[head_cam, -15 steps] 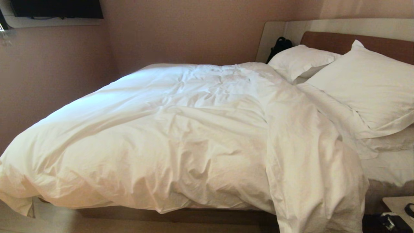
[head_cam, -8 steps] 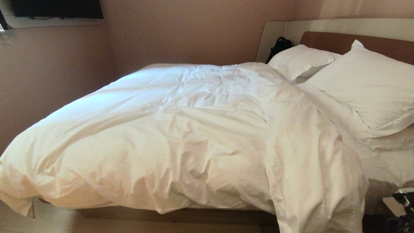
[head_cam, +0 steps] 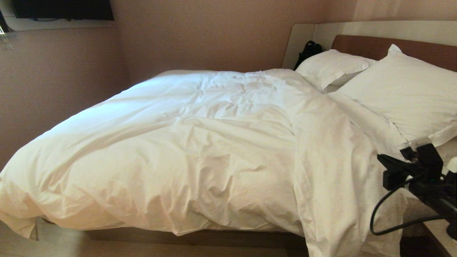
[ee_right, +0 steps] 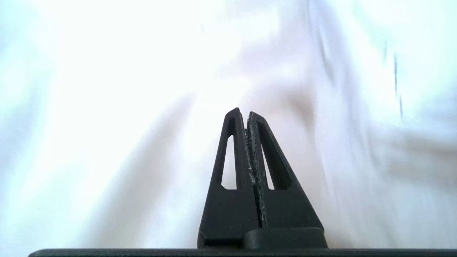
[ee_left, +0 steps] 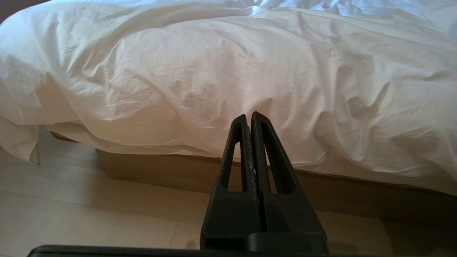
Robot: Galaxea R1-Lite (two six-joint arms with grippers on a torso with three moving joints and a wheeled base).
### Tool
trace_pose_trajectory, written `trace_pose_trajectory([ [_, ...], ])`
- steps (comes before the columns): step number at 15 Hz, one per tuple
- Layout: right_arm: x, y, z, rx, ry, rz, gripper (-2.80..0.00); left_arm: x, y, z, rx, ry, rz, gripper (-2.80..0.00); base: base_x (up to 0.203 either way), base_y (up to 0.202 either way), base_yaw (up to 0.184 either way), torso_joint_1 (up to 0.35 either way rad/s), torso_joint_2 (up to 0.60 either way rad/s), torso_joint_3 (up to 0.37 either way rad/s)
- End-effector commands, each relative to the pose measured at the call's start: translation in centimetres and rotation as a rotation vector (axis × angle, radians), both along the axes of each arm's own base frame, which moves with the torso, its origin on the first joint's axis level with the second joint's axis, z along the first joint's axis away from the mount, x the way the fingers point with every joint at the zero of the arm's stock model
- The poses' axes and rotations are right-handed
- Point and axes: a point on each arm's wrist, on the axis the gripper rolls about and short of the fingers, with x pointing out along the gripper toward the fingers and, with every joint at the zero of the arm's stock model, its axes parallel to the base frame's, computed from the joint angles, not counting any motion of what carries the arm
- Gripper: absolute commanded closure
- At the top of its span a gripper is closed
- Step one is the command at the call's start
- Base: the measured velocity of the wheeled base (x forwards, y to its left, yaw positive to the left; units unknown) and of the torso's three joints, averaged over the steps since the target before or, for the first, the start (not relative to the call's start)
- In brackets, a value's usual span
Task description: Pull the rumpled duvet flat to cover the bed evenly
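The rumpled white duvet point(head_cam: 200, 153) lies over most of the bed point(head_cam: 200, 237), with a thick fold running toward the near edge and spilling over it at the right. My right gripper point(head_cam: 383, 159) hangs shut and empty at the right, beside that fold and below the near pillow point(head_cam: 403, 92), its tips pointing at the duvet. In the right wrist view the shut right gripper point(ee_right: 243, 112) faces blurred white cloth. My left gripper point(ee_left: 249, 115) is shut and empty, well above the floor, short of the duvet point(ee_left: 228, 64) overhanging the bed base point(ee_left: 160, 167).
A second pillow point(head_cam: 330, 66) leans at the brown headboard point(head_cam: 421, 50), with a black bag point(head_cam: 309, 51) behind it. A pale nightstand point(head_cam: 441, 232) stands at the lower right under my right arm. A dark screen point(head_cam: 62, 9) hangs on the wall at the upper left.
My right arm has swung up from the lower right corner into the head view, to beside the duvet's fold. The duvet and the left arm have not moved.
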Motion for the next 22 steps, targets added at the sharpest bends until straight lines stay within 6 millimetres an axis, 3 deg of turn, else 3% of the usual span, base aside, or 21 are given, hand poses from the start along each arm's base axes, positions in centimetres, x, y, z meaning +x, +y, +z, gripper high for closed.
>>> trace_pose_trajectory([
  [1, 1.5, 1.6, 2.0, 0.081, -0.092, -0.451, 0.00, 0.0, 0.0, 0.0, -0.001, 0.000, 0.001, 0.00, 0.000, 0.000, 0.000, 0.000, 0.00, 0.000],
  [4, 3.4, 5.1, 3.0, 0.190, -0.080, -0.506, 0.00, 0.0, 0.0, 0.0, -0.002, -0.001, 0.001, 0.00, 0.000, 0.000, 0.000, 0.000, 0.00, 0.000],
  [7, 3.9, 8.2, 3.6, 0.251, -0.052, -0.530, 0.00, 0.0, 0.0, 0.0, -0.001, -0.001, 0.001, 0.00, 0.000, 0.000, 0.000, 0.000, 0.00, 0.000],
  [12, 4.0, 10.0, 6.0, 0.299, -0.089, -0.566, 0.00, 0.0, 0.0, 0.0, -0.001, -0.001, 0.001, 0.00, 0.000, 0.000, 0.000, 0.000, 0.00, 0.000],
  [14, 3.9, 11.1, 8.9, 0.355, -0.137, -0.535, 0.00, 0.0, 0.0, 0.0, -0.001, -0.001, 0.001, 0.00, 0.000, 0.000, 0.000, 0.000, 0.00, 0.000],
  [16, 3.4, 12.1, 10.3, 0.383, -0.151, -0.518, 0.00, 0.0, 0.0, 0.0, -0.002, -0.001, 0.001, 0.00, 0.000, 0.000, 0.000, 0.000, 0.00, 0.000],
  [22, 2.1, 17.1, 19.2, 0.606, -0.373, -0.479, 0.00, 0.0, 0.0, 0.0, -0.001, -0.001, 0.001, 0.00, 0.000, 0.000, 0.000, 0.000, 0.00, 0.000],
])
